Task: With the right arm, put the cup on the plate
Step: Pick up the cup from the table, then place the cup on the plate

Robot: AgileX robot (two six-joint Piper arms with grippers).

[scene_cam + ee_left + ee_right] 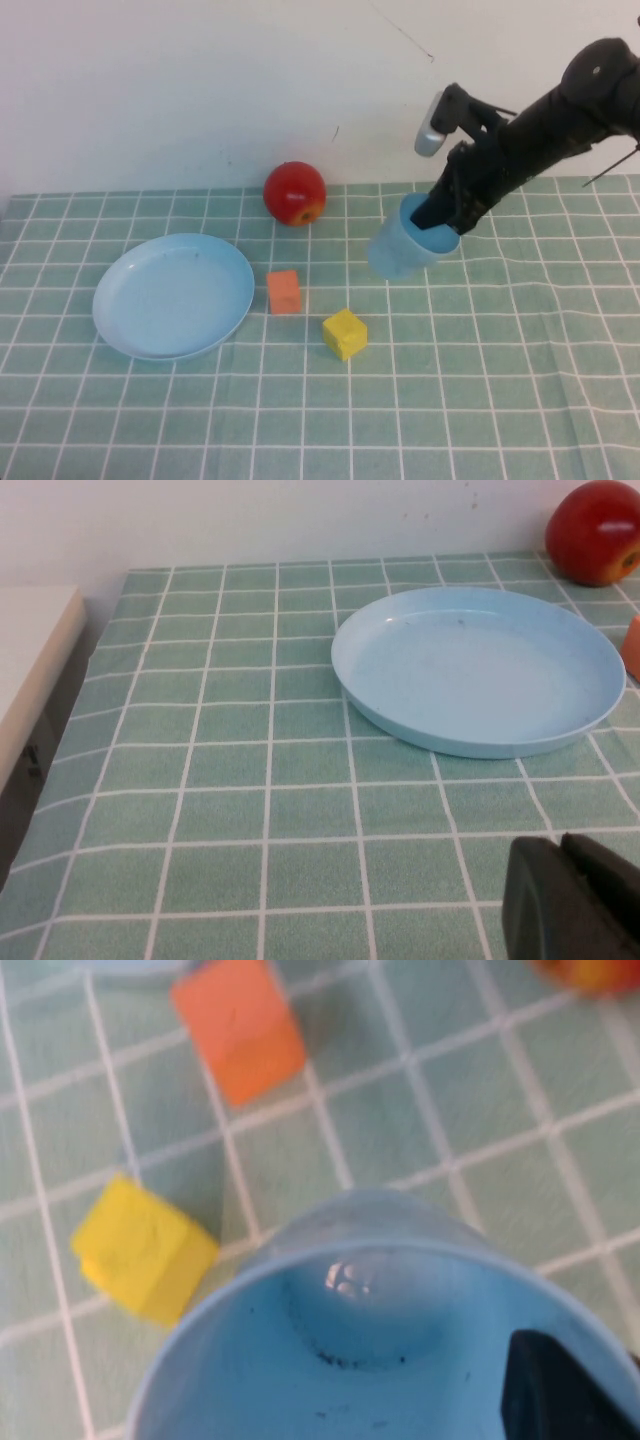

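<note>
Cup (402,250) tilted, gripped by right end effector (440,215); left end effector (575,900) near plate (480,670).

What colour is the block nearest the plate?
Orange, clearest in the high view, just right of the plate.

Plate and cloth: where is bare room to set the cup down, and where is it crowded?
The plate is bare. The cloth's near strip is free below the yellow cube. It is crowded between plate and cup: apple, orange cube. The right tool is shut on the cup's rim; the left tool sits near the plate.
</note>
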